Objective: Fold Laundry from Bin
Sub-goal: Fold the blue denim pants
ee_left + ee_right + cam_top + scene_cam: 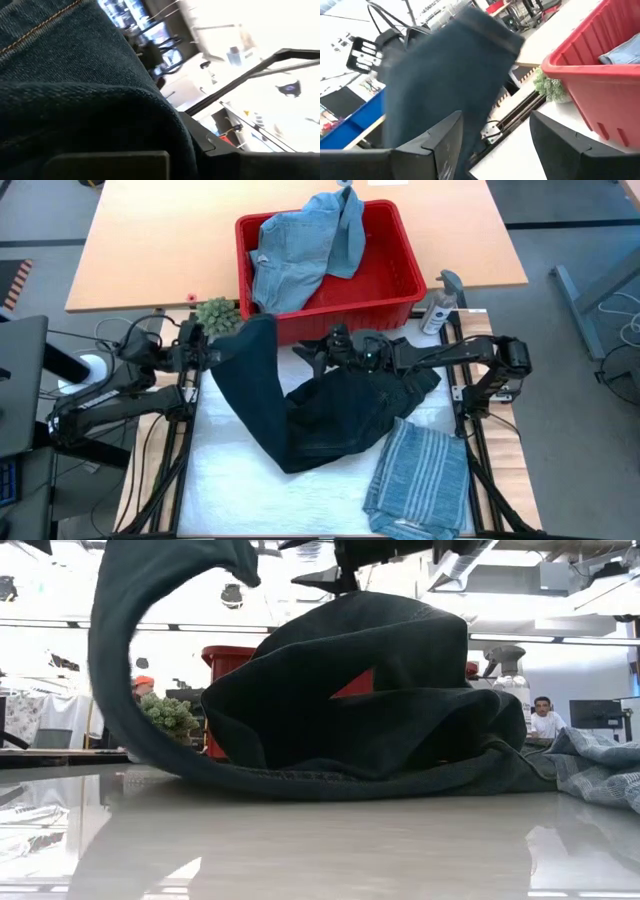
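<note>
The dark navy trousers [330,415] lie heaped on the white mat. One leg [115,660] rises in an arc to my left gripper [213,350], which is shut on its end at the mat's far left. My right gripper [312,357] reaches in level from the right, above the heap. It is open [495,145], and the lifted leg [445,70] shows beyond its fingers. The red bin [395,300] stands behind with light blue denim pieces [300,250] in it. A folded blue-grey striped shirt [420,480] lies at the near right. My left gripper holds the trousers by the end of one leg [245,340], coming level from the table's left. Cloth [90,100] drapes over the fingers and hides the place of contact. The leg end is lifted clear and curves down slack to the heap on the mat.
A small green plant [215,313] stands left of the bin and a spray bottle [440,305] right of it. The wooden tabletop [150,250] stretches behind. People show in the room beyond the table [545,720].
</note>
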